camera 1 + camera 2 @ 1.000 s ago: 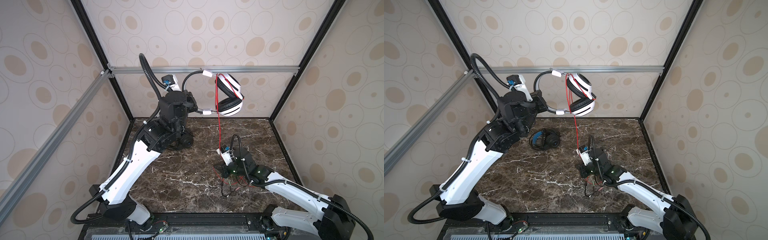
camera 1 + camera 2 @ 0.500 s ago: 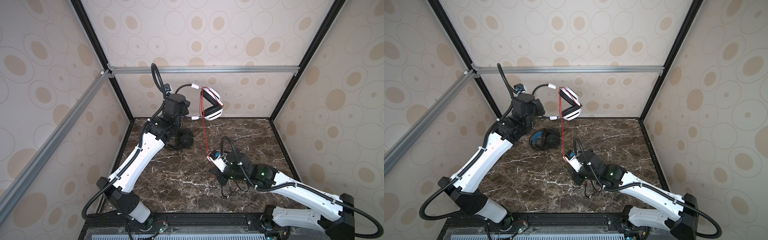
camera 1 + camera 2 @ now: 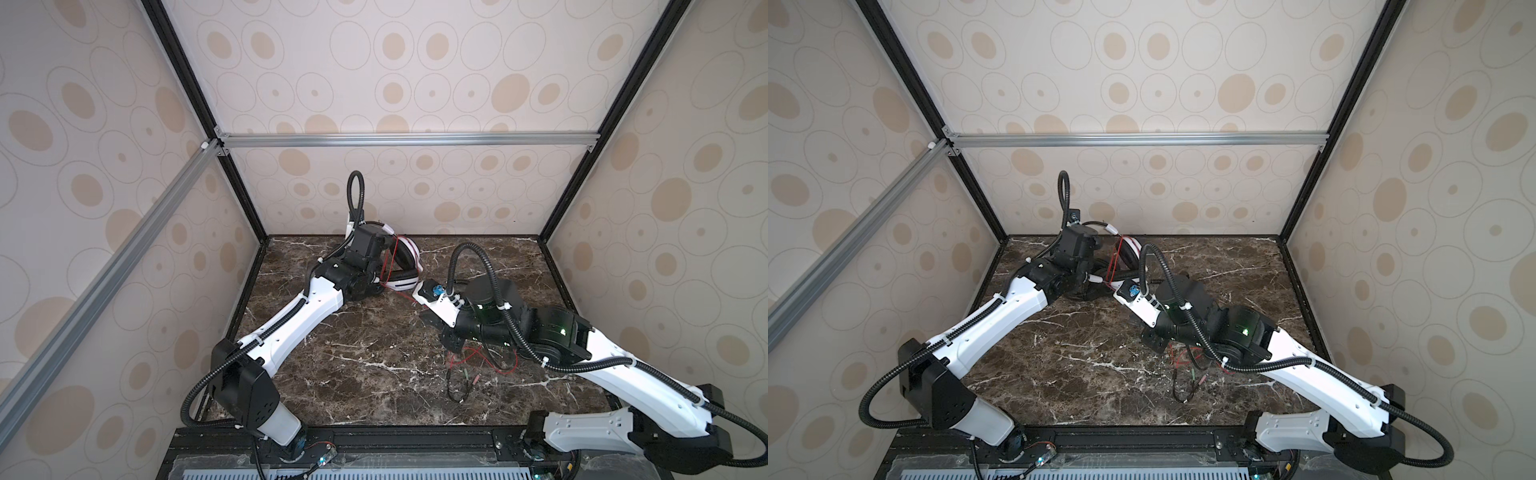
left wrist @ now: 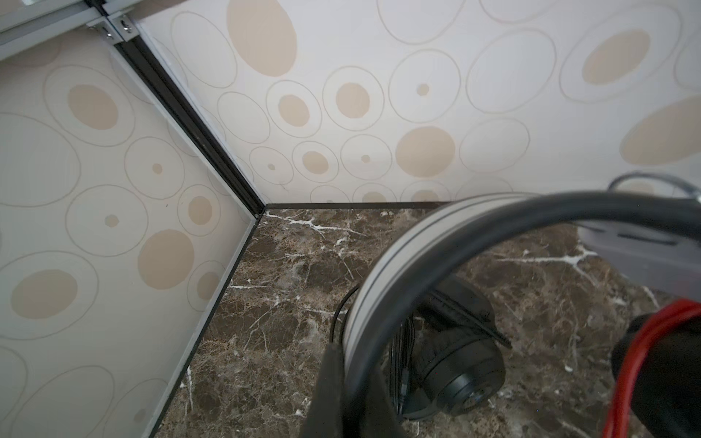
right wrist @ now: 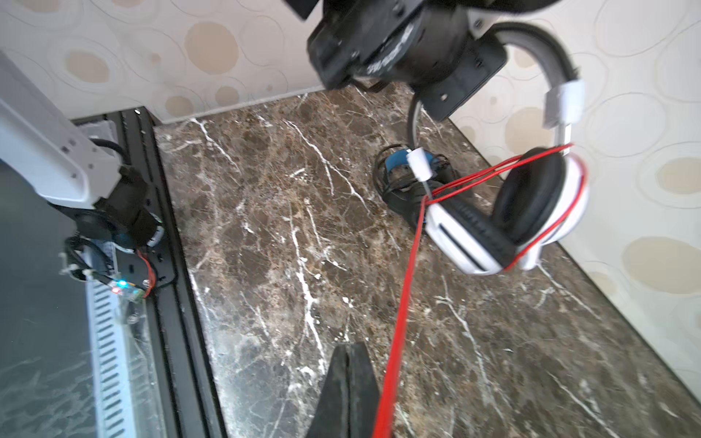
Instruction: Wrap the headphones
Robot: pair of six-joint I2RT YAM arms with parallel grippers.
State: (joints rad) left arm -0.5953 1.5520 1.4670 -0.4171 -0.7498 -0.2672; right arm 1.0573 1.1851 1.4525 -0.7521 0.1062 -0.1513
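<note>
Mid-wrap on the white headset (image 5: 531,212) — L gripper (image 4: 352,394) clamps its band, hanging it just above the blk headset (image 5: 402,167), R gripper (image 5: 347,394) pinches the taut red cord (image 5: 407,280), a couple turns already across the cups — next, prob. another loop w/ tension kept.

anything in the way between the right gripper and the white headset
Nothing visible. In the right wrist view the red cord runs straight from the right gripper to the white headset, with only the marble table beneath. The black headset lies on the table below the white one, not between them.
</note>
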